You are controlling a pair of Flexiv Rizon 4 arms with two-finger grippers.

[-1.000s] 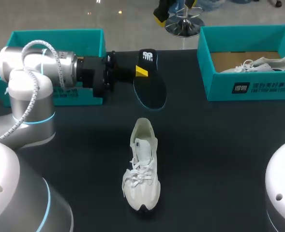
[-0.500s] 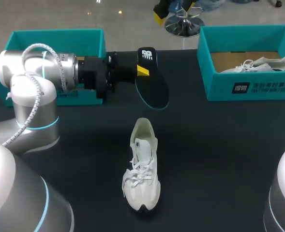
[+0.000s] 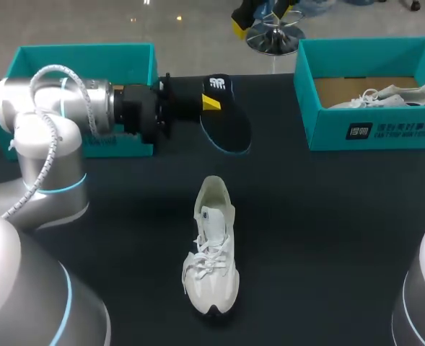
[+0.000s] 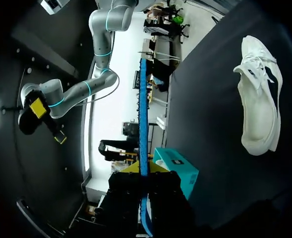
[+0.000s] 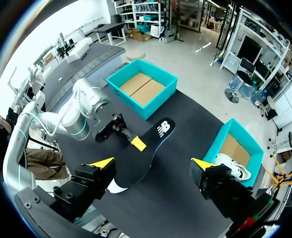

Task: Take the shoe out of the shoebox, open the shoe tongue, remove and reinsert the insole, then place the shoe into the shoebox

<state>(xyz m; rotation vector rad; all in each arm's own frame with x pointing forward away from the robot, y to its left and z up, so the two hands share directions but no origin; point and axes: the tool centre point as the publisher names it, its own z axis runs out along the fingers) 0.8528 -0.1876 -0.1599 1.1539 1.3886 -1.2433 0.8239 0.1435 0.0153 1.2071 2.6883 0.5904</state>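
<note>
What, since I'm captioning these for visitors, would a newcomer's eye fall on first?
Most striking is the black insole with a white logo, held at the table's far side, pinched between the yellow-tipped fingers of the left gripper. Next comes the white lace-up sneaker lying alone in the middle of the black table. At far right, a teal cardboard shoebox holds a second white shoe.

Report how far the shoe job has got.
Done: the shoe lies out on the table, and its insole has been taken out. In hand: the left pincer is shut on the insole, holding it on the shoe's far side, apart from it. Left: slide the insole back in, then place the shoe into the shoebox.
</note>
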